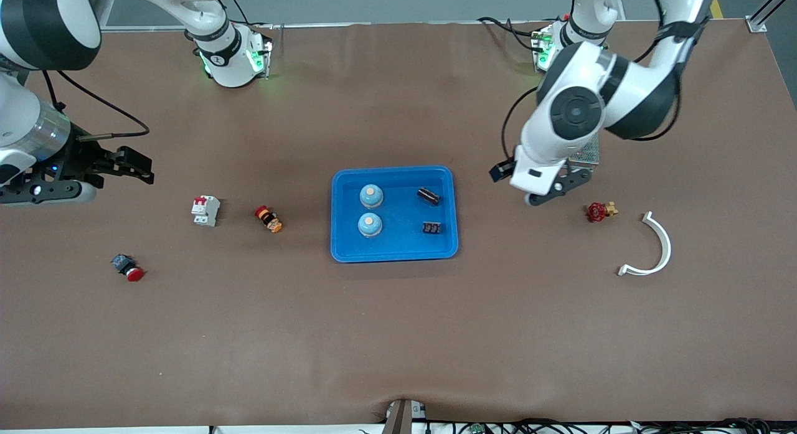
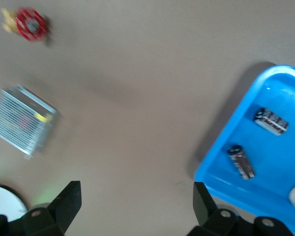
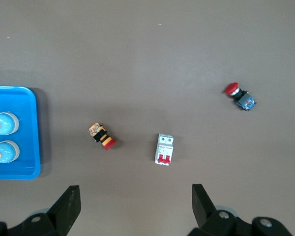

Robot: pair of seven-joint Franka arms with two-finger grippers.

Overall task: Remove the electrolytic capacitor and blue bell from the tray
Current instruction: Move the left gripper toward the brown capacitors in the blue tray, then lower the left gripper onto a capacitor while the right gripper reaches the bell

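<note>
A blue tray [image 1: 348,253] sits mid-table. In it are two light-blue bells [image 1: 371,195] [image 1: 370,224] and two black capacitors [image 1: 428,196] [image 1: 432,228]. My left gripper [image 1: 563,186] hangs open and empty over bare table, beside the tray toward the left arm's end. Its wrist view shows the gripper [image 2: 136,191] over the mat, plus the tray's corner [image 2: 221,172] with both capacitors [image 2: 271,121] [image 2: 241,162]. My right gripper [image 1: 138,165] is open and empty over the right arm's end of the table. Its wrist view [image 3: 135,194] shows both bells [image 3: 3,123] [image 3: 3,152].
Toward the right arm's end lie a white breaker [image 1: 205,210], an orange-black button part [image 1: 268,219] and a red pushbutton [image 1: 127,268]. Toward the left arm's end are a red valve handle [image 1: 600,211], a white curved piece [image 1: 654,247] and a metal mesh box [image 2: 23,125].
</note>
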